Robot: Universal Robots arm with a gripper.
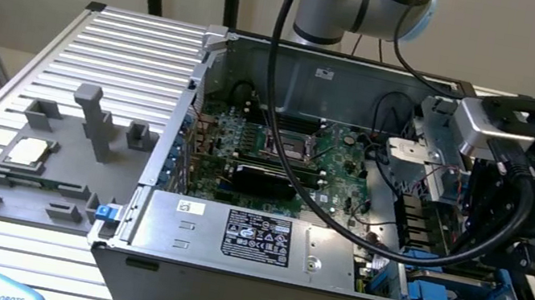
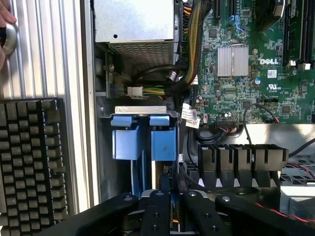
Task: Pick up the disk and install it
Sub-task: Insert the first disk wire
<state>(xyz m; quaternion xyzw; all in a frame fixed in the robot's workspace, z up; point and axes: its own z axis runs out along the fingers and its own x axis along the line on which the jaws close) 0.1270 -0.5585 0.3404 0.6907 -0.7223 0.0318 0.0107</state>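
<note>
Open computer case (image 1: pixel 330 295): grey sheet-metal shell on a ribbed aluminium table (image 1: pixel 98 56), lower right of the exterior view.
Motherboard (image 2: pixel 251 64): green, densely populated, with a finned silver heatsink.
Power supply (image 1: pixel 253 237): grey box, black label.
Keyboard (image 2: pixel 32 157): black, square keys.
Fixture (image 1: pixel 59 164): grey blocks holding a small square silver chip (image 1: pixel 29 152).
Disk (image 2: pixel 162 196): bright blue plastic carrier, standing on edge in the drive bay with blue tabs (image 2: pixel 142 137) just beyond it.
Gripper (image 2: pixel 171 209): black jointed fingers nearly closed, clamped on the disk's near edge.
</note>
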